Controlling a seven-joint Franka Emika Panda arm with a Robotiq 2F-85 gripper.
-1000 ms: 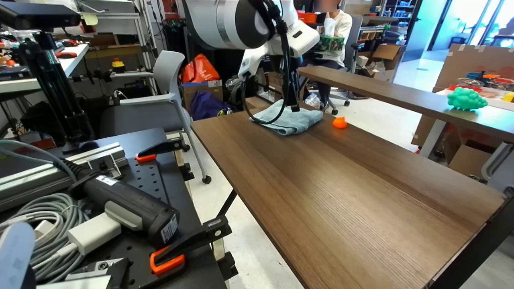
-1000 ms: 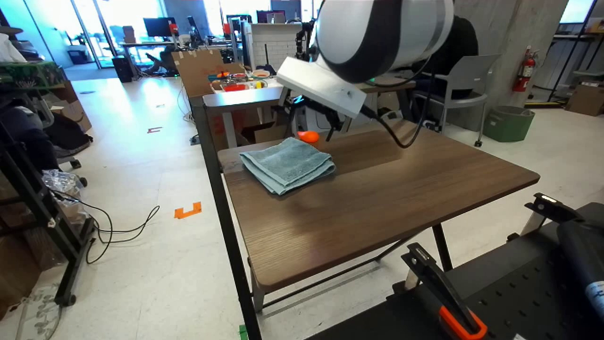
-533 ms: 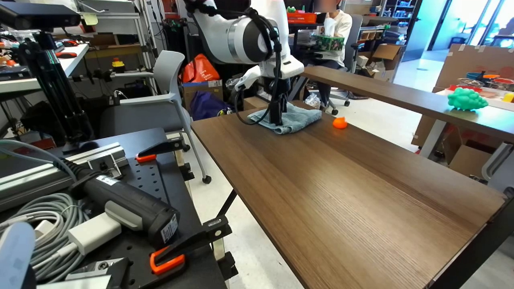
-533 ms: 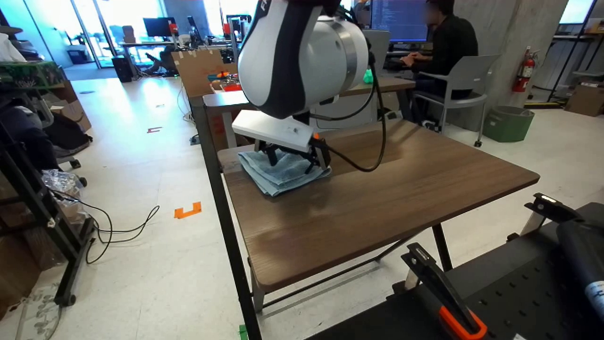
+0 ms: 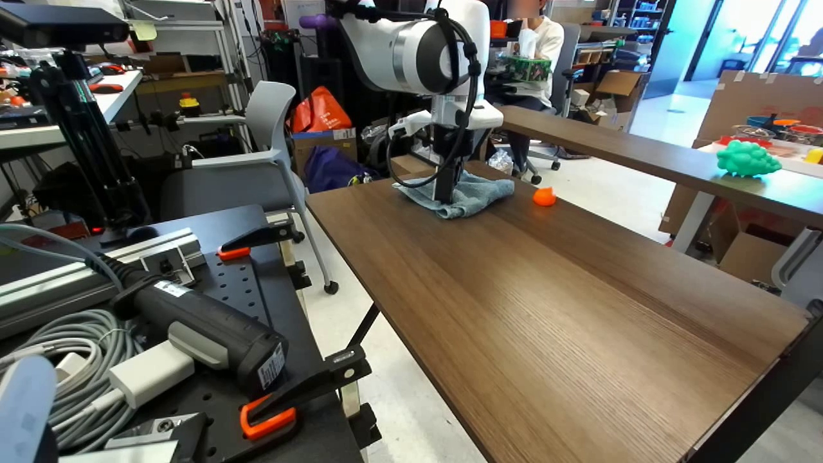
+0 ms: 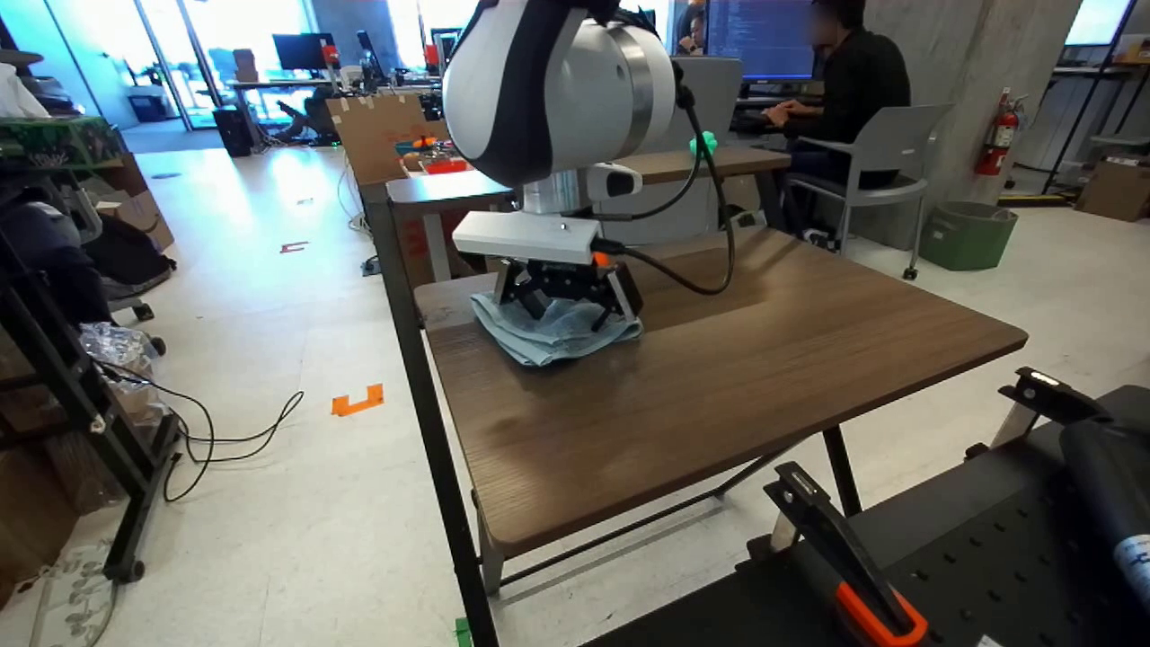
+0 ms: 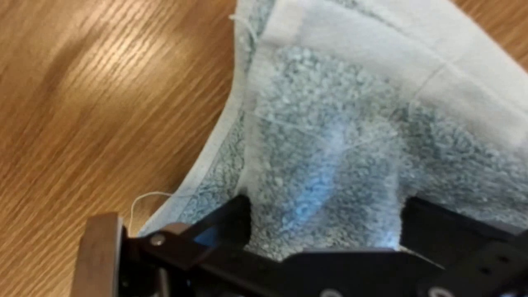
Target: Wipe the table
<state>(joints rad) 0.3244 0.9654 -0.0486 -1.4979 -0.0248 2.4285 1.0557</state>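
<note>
The brown wood-grain table (image 5: 546, 308) shows in both exterior views (image 6: 764, 359) and in the wrist view (image 7: 136, 115). A folded grey-blue towel (image 5: 487, 193) lies near one end of it; it also shows in an exterior view (image 6: 539, 352) and in the wrist view (image 7: 321, 99). My gripper (image 6: 570, 319) points down onto the towel. In the wrist view, its black fingers (image 7: 326, 225) stand apart with a thick bunch of towel raised between them, touching both. The fingertips are partly sunk in the cloth.
A small orange object (image 5: 544, 197) stands on the table close beside the towel. A second brown table (image 5: 617, 148) with a green bumpy toy (image 5: 748, 158) stands alongside. A black bench (image 5: 251, 289) with orange clamps lies on the opposite side. A black post (image 6: 409, 359) stands at the table's end.
The arm has come down from above the table onto the towel, and the towel has bunched up between the fingers and shifted slightly. The orange object has not moved.
</note>
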